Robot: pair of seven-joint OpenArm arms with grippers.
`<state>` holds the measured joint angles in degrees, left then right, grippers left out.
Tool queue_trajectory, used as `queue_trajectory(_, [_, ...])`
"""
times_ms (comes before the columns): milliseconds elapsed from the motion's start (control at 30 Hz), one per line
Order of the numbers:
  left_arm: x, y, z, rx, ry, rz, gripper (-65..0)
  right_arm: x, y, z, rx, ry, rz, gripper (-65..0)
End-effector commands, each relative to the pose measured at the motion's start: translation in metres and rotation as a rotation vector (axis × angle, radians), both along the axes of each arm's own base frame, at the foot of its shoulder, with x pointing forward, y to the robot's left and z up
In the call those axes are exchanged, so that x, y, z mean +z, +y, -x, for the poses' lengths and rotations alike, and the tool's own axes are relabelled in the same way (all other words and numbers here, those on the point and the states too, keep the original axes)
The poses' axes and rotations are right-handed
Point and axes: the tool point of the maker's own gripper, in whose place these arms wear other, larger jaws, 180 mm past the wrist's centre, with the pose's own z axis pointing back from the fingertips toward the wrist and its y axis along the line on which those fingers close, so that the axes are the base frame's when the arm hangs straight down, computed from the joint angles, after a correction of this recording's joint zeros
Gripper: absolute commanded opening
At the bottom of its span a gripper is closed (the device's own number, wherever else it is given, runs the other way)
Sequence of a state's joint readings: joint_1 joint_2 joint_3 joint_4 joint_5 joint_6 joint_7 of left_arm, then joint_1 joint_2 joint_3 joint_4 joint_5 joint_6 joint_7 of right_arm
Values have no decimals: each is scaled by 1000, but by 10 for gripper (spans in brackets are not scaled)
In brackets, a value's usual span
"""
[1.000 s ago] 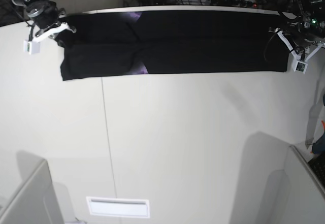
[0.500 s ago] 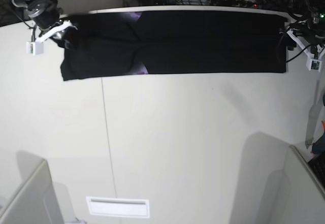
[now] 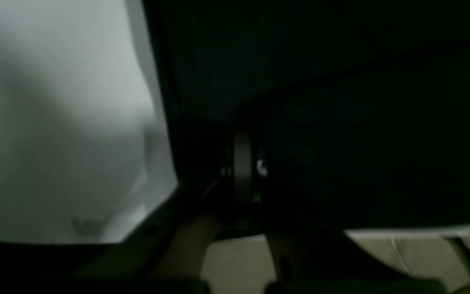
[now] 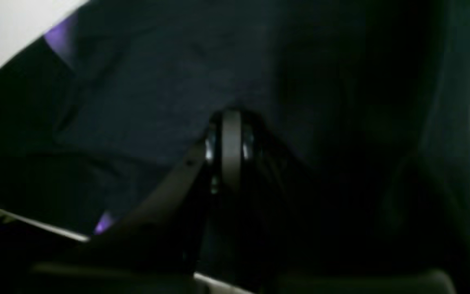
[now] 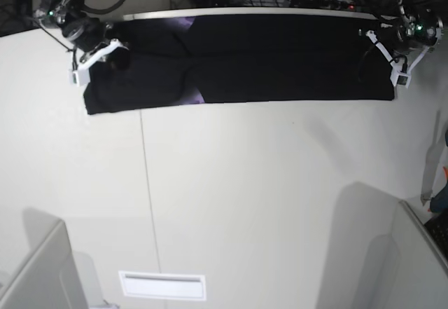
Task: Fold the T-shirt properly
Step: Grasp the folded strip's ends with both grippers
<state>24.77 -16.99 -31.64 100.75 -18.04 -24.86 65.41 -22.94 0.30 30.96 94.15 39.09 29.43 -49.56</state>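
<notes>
Dim, blurred close-up, black T-shirt (image 3: 341, 102) filling the right of the frame, closed end effector (image 3: 243, 163) at center, pale counter (image 3: 55, 122) at left

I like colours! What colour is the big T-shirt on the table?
Black, with small purple bits peeking out; the T-shirt shows best in the base view.

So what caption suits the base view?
Two arms, each pincer shut, at opposite ends of a black T-shirt folded lengthwise on a white table.
</notes>
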Motion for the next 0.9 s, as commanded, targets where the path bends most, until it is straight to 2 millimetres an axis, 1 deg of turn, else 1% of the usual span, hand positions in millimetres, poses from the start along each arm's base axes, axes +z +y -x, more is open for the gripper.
queue_trajectory(0, [0, 6, -7, -3, -3, -26, -650, -6, -7, -1, -6, 22, 29, -650])
queue_trajectory(67, [-12, 9, -13, 4, 27, -40, -650, -10, -10, -10, -18, 13, 39, -650])
queue_trajectory(133, [-18, 8, -26, 4, 31, -35, -650, -11, -12, -21, -29, -7, 45, -650])
queue_trajectory(233, [-21, -2, -58, -16, -16, -10, -650, -11, -14, -45, -33, -28, 47, -650])
queue_trajectory(300, [-20, -11, -85, -21, -50, 16, -650, -12, -18, -63, -62, -26, 56, -650])
queue_trajectory(400, [-10, -13, -120, -15, -104, 35, -650, -10, -26, -86, -128, -28, 51, -650])
queue_trajectory(500, [1, -10, -145, -8, -147, 40, -650, -1, -36, -106, -176, -52, 46, -650])
queue_trajectory(600, [10, -10, -158, -7, -177, 40, -650, 8, -40, -116, -185, -73, 46, -650])
queue_trajectory(667, [17, -9, -161, -8, -193, 38, -650, 15, -38, -118, -162, -73, 49, -650])
queue_trajectory(733, [29, -9, -165, -16, -217, 24, -650, 29, -35, -121, -143, -103, 65, -650])
queue_trajectory(833, [52, -10, -174, -37, -283, -7, -650, 50, -22, -128, -135, -160, 63, -650])
queue_trajectory(867, [61, -6, -174, -29, -310, -18, -650, 58, -21, -129, -129, -176, 73, -650])
